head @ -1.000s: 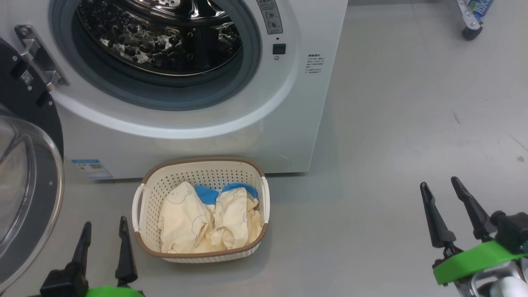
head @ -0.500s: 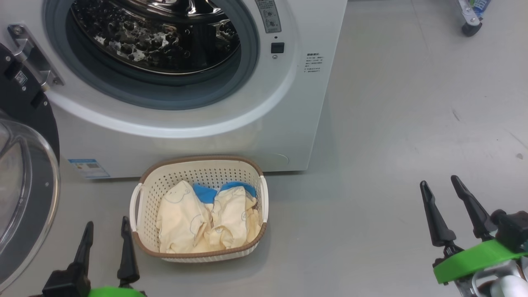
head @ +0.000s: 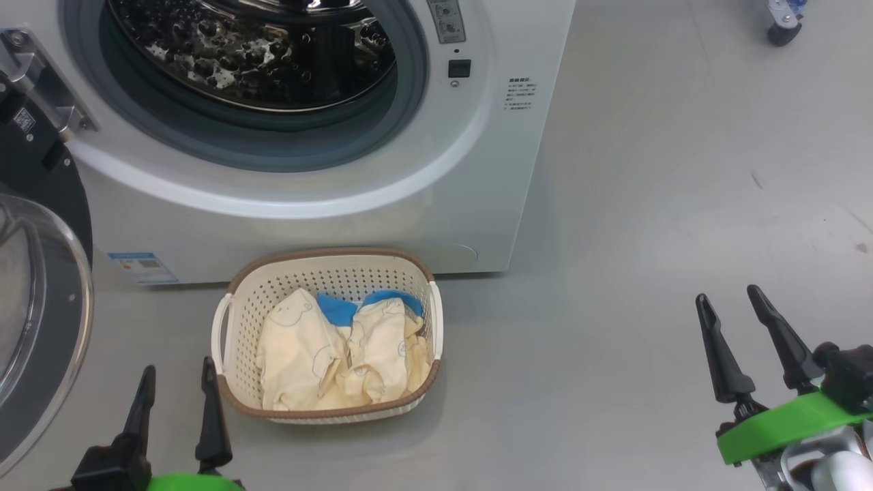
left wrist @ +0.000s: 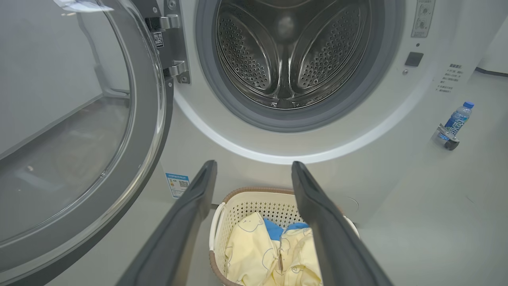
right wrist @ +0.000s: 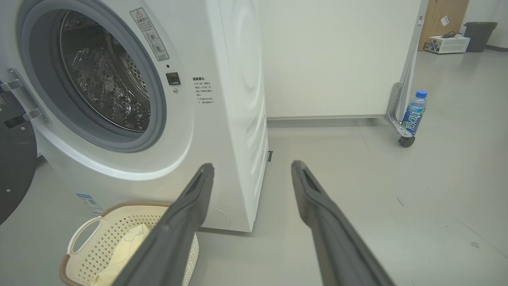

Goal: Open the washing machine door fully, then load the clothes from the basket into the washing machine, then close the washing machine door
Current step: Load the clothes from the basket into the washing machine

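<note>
Step 1 of 3 appears done: the round black-rimmed glass washing machine door stands open, the cream-yellow clothes lie unloaded in the perforated cream-white plastic basket before the white front-loading washing machine, and the left gripper and right gripper hang spread wide, empty.

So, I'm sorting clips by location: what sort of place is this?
Probably a lab or test room, not a home laundry: the washing machine stands on a plain grey floor beside a wheeled partition, a bin beyond.
</note>
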Motion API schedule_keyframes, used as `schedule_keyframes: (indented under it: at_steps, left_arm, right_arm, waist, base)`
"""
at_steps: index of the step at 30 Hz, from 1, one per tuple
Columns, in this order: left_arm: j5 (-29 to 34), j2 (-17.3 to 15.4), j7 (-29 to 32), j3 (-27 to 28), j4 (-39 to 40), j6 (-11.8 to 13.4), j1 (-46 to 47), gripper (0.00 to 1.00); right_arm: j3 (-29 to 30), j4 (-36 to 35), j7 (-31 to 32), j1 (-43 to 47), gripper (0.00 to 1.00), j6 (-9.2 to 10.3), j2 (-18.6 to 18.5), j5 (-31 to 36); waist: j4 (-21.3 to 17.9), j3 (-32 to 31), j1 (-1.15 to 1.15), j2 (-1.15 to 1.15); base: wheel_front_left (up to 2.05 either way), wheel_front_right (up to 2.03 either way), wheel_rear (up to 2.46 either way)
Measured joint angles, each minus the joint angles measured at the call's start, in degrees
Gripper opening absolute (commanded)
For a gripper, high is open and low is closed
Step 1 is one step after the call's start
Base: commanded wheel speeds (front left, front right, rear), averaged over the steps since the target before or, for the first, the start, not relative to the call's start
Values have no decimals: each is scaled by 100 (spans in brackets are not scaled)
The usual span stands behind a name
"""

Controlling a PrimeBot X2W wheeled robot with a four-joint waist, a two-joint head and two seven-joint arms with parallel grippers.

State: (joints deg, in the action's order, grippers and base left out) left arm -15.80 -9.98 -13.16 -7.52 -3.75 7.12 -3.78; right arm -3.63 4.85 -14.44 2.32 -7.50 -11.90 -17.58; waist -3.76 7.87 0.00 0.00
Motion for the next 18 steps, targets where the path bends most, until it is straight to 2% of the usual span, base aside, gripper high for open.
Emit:
schedule_keyframes:
  at_steps: [8,18]
  left_arm:
    - [-47,8,42,-33,11,46,308,100]
    - [-73,-11,207,-127,-169,-60,1211,100]
  right_arm:
    - [-25,-24,0,-82,100,0,15,-7]
    - [-41,-100,0,-327,100,0,19,-51]
  waist:
    - [-19,209,0,0]
    - [-135,598,0,0]
  base:
    - [0,0,0]
    - [0,0,0]
